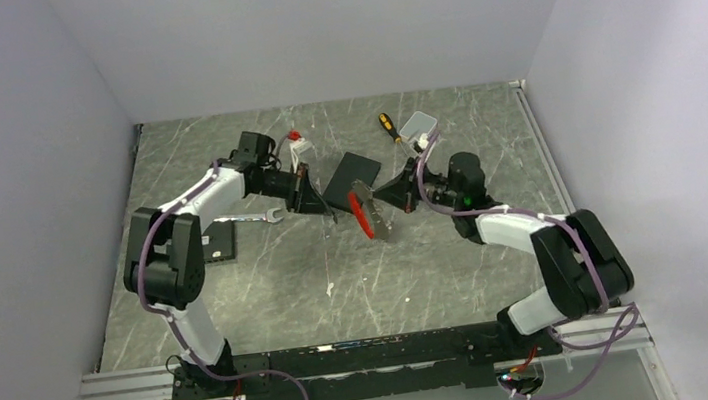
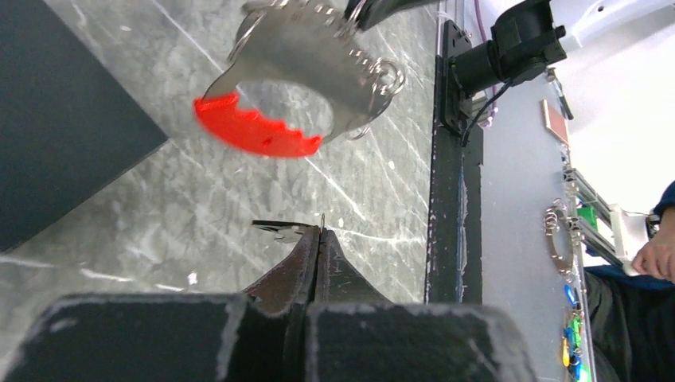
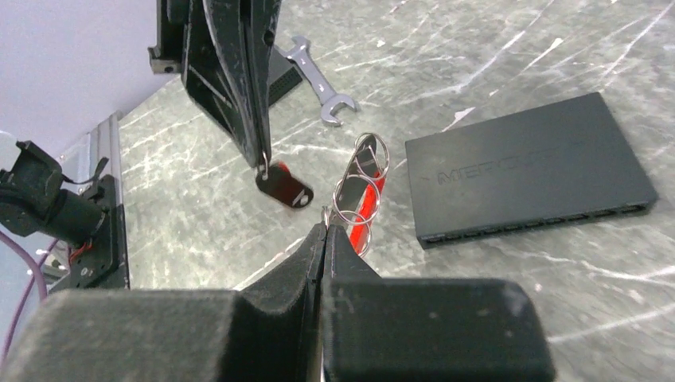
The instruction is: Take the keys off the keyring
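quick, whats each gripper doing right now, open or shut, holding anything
left gripper: closed, pinching the black-headed key.
right gripper: closed on a wire loop of the keyring.

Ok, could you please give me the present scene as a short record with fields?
Left tool: shut on the black-headed key, which hangs from it
Right tool: shut on a metal ring of the keyring
Key versus keyring: apart, not touching
Keyring parts: one red, one grey metal
Lying nearby: wrench, black box
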